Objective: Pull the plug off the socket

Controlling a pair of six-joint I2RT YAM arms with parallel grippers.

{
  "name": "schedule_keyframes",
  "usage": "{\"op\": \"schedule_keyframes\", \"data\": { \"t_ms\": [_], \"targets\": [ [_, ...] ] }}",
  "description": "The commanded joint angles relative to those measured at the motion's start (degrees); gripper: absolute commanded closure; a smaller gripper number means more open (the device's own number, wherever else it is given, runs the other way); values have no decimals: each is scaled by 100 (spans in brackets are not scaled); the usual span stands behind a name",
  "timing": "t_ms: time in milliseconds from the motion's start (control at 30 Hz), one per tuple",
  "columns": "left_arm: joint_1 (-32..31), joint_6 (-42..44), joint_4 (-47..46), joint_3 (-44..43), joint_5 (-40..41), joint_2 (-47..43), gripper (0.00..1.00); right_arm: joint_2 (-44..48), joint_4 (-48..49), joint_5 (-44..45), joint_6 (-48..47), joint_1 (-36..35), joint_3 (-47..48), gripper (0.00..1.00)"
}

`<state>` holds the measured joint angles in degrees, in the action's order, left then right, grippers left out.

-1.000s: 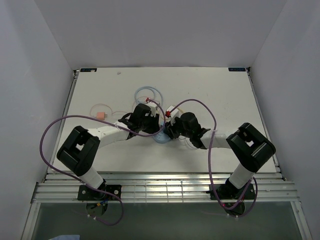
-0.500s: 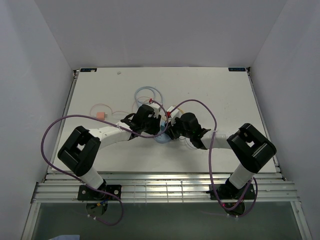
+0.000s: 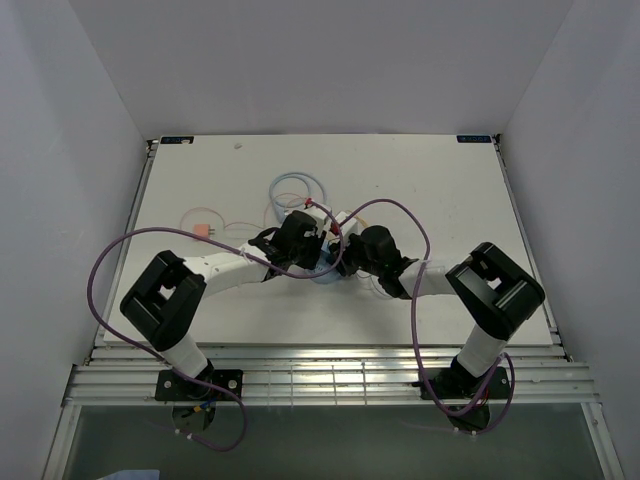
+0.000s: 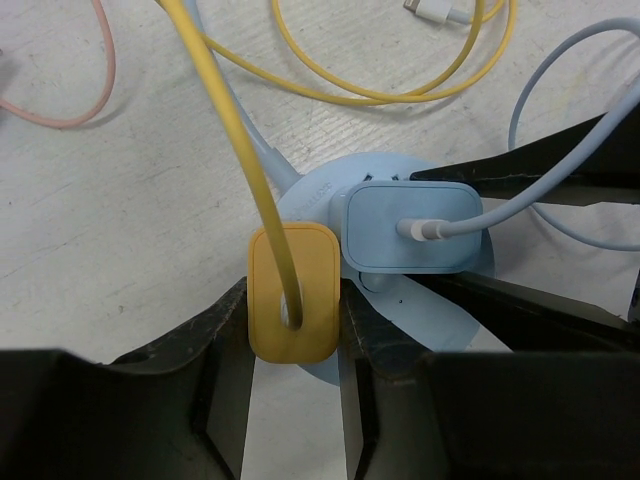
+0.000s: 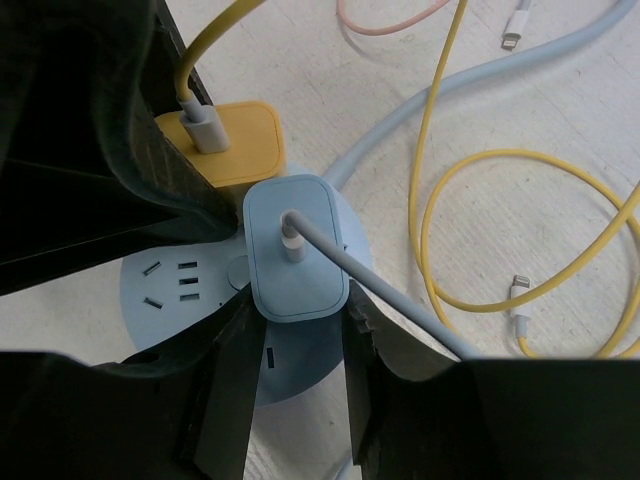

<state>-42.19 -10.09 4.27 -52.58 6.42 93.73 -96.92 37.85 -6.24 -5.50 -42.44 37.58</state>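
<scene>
The light-blue round socket lies mid-table, mostly hidden under both grippers in the top view. A yellow plug and a light-blue plug stand in it side by side. My left gripper is shut on the yellow plug, one finger on each side. My right gripper is shut on the light-blue plug. The right wrist view also shows the yellow plug and the socket's free holes. In the top view the left gripper and right gripper nearly touch.
A yellow cable with white connectors loops beside the socket. A pale-blue cord coil lies behind it. A pink cable with a pink plug lies at the left. Purple arm cables arc over the table.
My left gripper has moved a little right, in toward the socket and against the right gripper. The right arm has shifted slightly left.
</scene>
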Motion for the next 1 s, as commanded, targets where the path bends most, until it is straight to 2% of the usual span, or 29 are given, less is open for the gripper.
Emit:
{"op": "schedule_keyframes", "data": {
  "t_ms": [0,200,367,600,700,867,967],
  "targets": [
    [-192,130,109,-95,-44,154,100,-160,592,-255,84,-63,-41,62],
    [-254,86,56,-7,53,215,100,-142,1242,-396,224,-54,-216,61],
    [-254,-37,-172,247,44,154,100,-169,1331,-527,242,-54,-208,52],
    [-254,-11,-287,327,26,145,100,-292,1410,-492,225,-28,-164,53],
    [-263,15,-287,371,53,137,100,-344,1454,-553,233,-2,-120,57],
    [-254,68,-296,494,70,119,100,-336,1594,-668,295,25,-41,86],
    [-254,77,-287,494,70,163,100,-91,1734,-782,339,42,-93,92]
  ]
}}
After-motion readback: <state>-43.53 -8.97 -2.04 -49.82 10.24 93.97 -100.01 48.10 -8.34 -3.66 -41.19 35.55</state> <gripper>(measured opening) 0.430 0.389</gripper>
